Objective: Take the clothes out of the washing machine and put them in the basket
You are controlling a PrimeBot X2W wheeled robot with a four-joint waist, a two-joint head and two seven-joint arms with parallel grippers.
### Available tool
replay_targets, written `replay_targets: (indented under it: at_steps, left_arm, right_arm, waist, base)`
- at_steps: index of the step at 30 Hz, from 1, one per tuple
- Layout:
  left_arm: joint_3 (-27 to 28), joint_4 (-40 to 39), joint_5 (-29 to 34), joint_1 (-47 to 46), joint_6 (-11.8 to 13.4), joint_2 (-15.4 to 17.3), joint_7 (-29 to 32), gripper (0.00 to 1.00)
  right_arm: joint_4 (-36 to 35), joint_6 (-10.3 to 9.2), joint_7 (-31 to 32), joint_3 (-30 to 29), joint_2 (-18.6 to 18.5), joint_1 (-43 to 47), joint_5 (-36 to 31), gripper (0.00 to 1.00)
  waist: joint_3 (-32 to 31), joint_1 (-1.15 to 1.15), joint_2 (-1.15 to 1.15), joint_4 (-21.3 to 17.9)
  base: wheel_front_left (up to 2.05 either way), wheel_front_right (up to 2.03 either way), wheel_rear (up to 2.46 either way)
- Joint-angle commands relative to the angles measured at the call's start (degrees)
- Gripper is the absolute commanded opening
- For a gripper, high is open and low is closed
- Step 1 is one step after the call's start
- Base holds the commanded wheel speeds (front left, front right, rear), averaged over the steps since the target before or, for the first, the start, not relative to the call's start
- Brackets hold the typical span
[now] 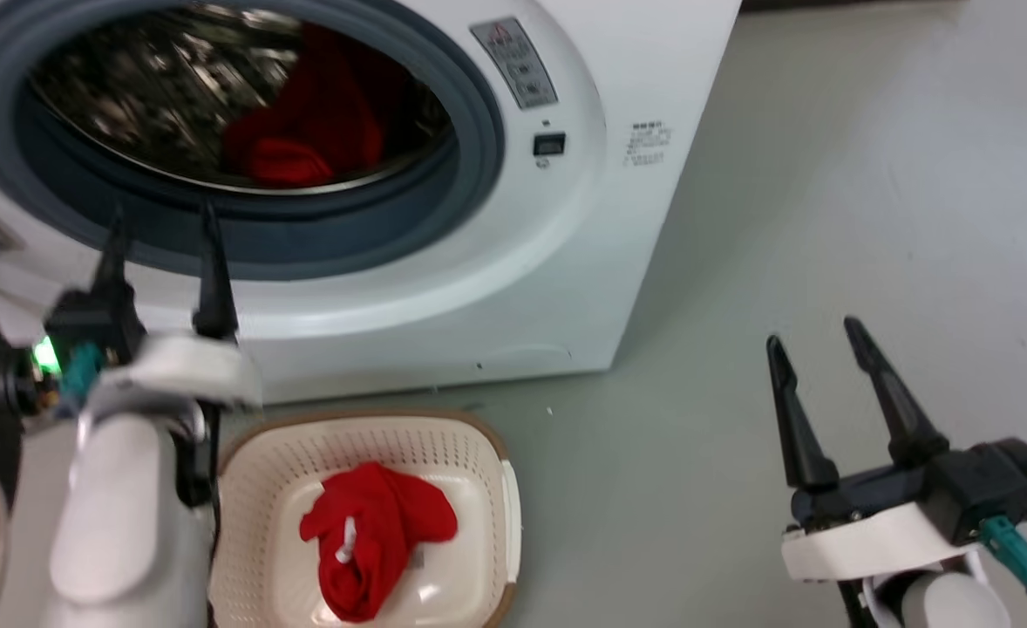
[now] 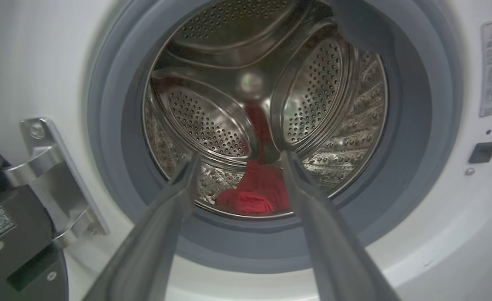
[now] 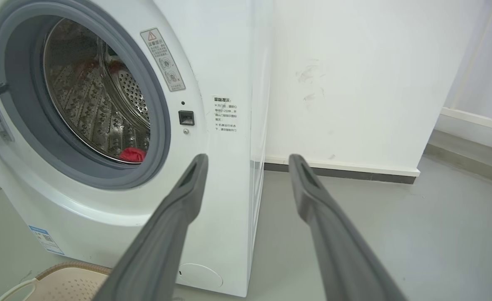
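Low in the drum (image 2: 212, 125), against its front lip: red clothes (image 2: 254, 194), awaiting collection and framed between the fingers of the left gripper (image 1: 163, 214). On the bottom of the basket (image 1: 365, 420): one red garment (image 1: 378, 536) with a white tag, evidently already delivered. Basket parked on the floor (image 1: 827, 218) directly below the opening of the washing machine (image 1: 653, 70), presumably to keep the carry short. Left gripper spread wide and empty, tips level with the lower arc of the grey seal (image 1: 479, 174) and aimed into the opening; judged step: reach inward for the pile in the drum. Right gripper (image 1: 813, 333) likewise wide and empty, well apart over bare floor, clear of the route. Edges to mind: seal ring and steel lip just in front of the cloth, door hinge (image 2: 54, 167) beside the opening. Ample room through the round mouth and on the open floor beside the cabinet; tighter where the left forearm passes the basket rim.
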Motion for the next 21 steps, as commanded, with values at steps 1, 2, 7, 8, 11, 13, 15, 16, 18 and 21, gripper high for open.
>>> replay_targets:
  at_steps: [1, 2, 7, 8, 11, 13, 15, 16, 18, 21]
  left_arm:
    - [-0.05, 2.11, 0.61, -3.22, -0.44, 0.96, -0.14, 1.0]
    - [-0.08, 3.24, 0.8, -5.98, -0.42, 1.57, -0.15, 1.0]
    - [-0.56, 10.93, 1.9, -17.95, -0.86, 4.48, -0.13, 1.0]
    - [-0.8, 12.72, 2.13, -20.33, -0.77, 4.95, -0.07, 1.0]
    - [-1.74, 17.6, 3.25, -27.55, -1.16, 7.19, 1.45, 1.0]
    - [-2.39, 20.46, 3.79, -31.98, -1.48, 8.24, 2.93, 1.0]
    - [-3.0, 23.18, 4.2, -36.48, -1.91, 9.4, 4.79, 1.0]
    - [-3.69, 24.67, 4.7, -38.3, -2.14, 9.78, 5.9, 1.0]
    - [-4.47, 27.37, 5.0, -42.21, -2.55, 10.36, 8.12, 1.0]
    - [-5.56, 30.84, 5.63, -48.03, -2.98, 11.22, 10.61, 1.0]
  right_arm:
    - [-0.47, -0.06, -0.14, -0.08, 0.05, -1.59, 0.61, 1.0]
    - [-0.59, -0.06, -0.14, -0.09, 0.06, -2.34, 0.8, 1.0]
    - [-1.23, -0.05, -0.15, 0.24, 0.08, -5.59, 1.97, 1.0]
    - [-1.38, -0.06, -0.15, 0.29, 0.08, -6.15, 2.32, 1.0]
    - [-2.16, -0.05, -0.14, 0.63, 0.09, -7.93, 3.5, 1.0]
    - [-2.63, -0.05, -0.14, 0.46, 0.08, -8.84, 4.42, 1.0]
    - [-3.02, -0.05, -0.14, 0.37, 0.08, -9.79, 5.08, 1.0]
    - [-3.12, -0.05, -0.14, 0.21, 0.08, -10.16, 5.3, 1.0]
    - [-3.4, -0.05, -0.14, 0.05, 0.08, -10.92, 5.84, 1.0]
    - [-3.8, -0.05, -0.14, -0.08, 0.08, -11.99, 6.34, 1.0]
  waist:
    - [5.51, -0.01, 0.0, -2.65]
    - [6.73, -0.01, 0.0, -3.03]
    - [12.61, -0.01, 0.0, -5.15]
    - [13.62, -0.01, 0.0, -5.49]
    - [17.04, -0.01, 0.0, -6.57]
    - [19.1, -0.01, 0.0, -7.14]
    - [20.99, -0.01, 0.0, -7.63]
    - [21.74, -0.01, 0.0, -7.75]
    - [23.39, -0.01, 0.0, -7.97]
    - [25.57, -0.01, 0.0, -8.16]
  base:
    - [0.0, 0.0, 0.0]
    - [0.0, 0.0, 0.0]
    - [0.0, 0.0, 0.0]
    - [0.0, 0.0, 0.0]
    - [0.0, 0.0, 0.0]
    - [0.0, 0.0, 0.0]
    - [0.0, 0.0, 0.0]
    - [0.0, 0.0, 0.0]
    - [0.0, 0.0, 0.0]
    - [0.0, 0.0, 0.0]
